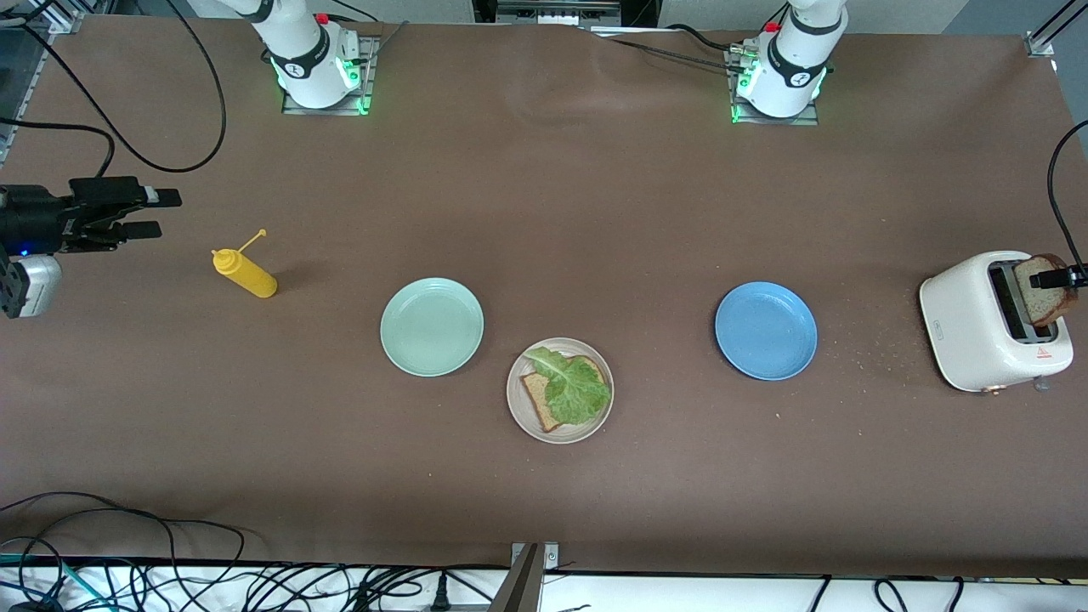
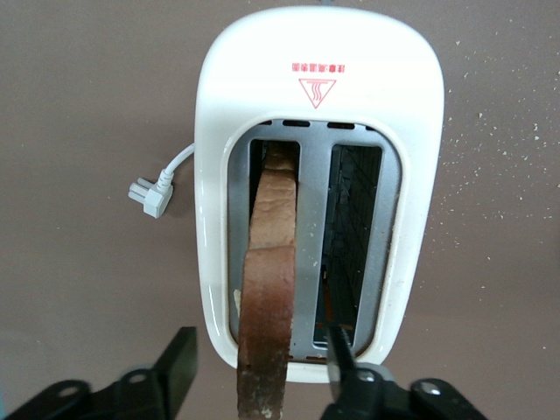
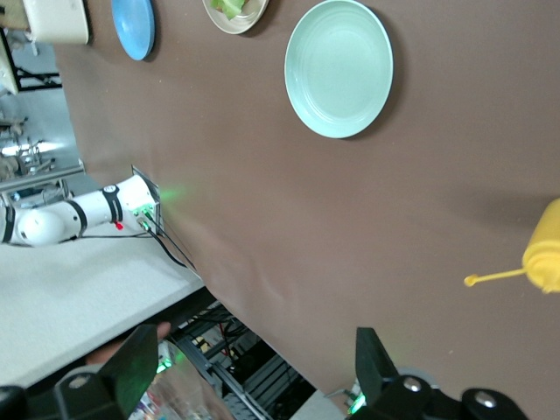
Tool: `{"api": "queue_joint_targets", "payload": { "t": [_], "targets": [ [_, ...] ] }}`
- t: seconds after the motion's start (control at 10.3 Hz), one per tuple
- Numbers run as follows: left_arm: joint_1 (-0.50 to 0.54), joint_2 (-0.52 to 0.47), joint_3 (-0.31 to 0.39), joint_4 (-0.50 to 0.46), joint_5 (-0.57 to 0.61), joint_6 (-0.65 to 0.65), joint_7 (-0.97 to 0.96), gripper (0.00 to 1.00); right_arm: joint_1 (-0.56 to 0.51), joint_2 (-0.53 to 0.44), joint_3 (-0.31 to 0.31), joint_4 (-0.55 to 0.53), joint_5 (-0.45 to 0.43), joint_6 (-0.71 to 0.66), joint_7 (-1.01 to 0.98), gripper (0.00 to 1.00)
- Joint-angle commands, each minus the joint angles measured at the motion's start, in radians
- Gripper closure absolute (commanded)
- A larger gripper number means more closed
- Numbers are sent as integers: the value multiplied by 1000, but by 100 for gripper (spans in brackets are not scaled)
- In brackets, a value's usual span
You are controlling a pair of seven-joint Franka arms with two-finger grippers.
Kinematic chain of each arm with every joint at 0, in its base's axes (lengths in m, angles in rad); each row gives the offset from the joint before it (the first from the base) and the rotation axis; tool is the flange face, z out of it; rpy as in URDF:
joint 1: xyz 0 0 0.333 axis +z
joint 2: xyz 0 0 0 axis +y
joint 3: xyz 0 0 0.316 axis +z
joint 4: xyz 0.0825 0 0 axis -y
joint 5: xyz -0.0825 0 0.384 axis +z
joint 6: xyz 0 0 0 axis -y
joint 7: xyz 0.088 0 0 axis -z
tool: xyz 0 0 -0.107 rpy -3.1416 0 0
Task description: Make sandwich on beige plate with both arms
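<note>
Even, bright overhead lighting is recorded across the brown table [image 1: 544, 476]; shadows are soft and short, seen beside the mustard bottle [image 1: 244, 272] and the plates. Green indicator glow is noted at both arm bases. Mild glare is seen on the white toaster [image 2: 319, 52] top. In the left wrist view the bread slice [image 2: 269, 306] is slightly blurred near the lens.

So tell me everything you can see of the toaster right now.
The toaster is a glossy cream two-slot box with rounded corners and a red warning triangle, standing at the left arm's end of the table. One slot is empty; a brown-crusted bread slice sticks up out of the other. The left gripper straddles that slice, fingers open. Its white plug lies unplugged beside it, crumbs scattered around.
</note>
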Motion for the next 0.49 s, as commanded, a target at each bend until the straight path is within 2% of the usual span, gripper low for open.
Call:
{"api": "queue_joint_targets", "payload": {
  "t": [0.0,0.1,0.19,0.29,0.39],
  "targets": [
    [9,-27,-12,-21,27,-3,93,100,13,-31,-6,10,-20,-47,154,0],
    [9,-27,-12,-7,29,-5,105,100,13,-39,0,25,-49,-50,210,0],
    [9,-31,-14,8,27,-7,110,100,25,-60,20,31,-125,-35,252,0],
    [6,-34,-17,31,23,-8,110,100,30,-97,91,30,-231,-9,275,0],
    [1,-34,-18,65,15,-26,110,100,28,-144,191,28,-350,54,304,0]
  ]
}}
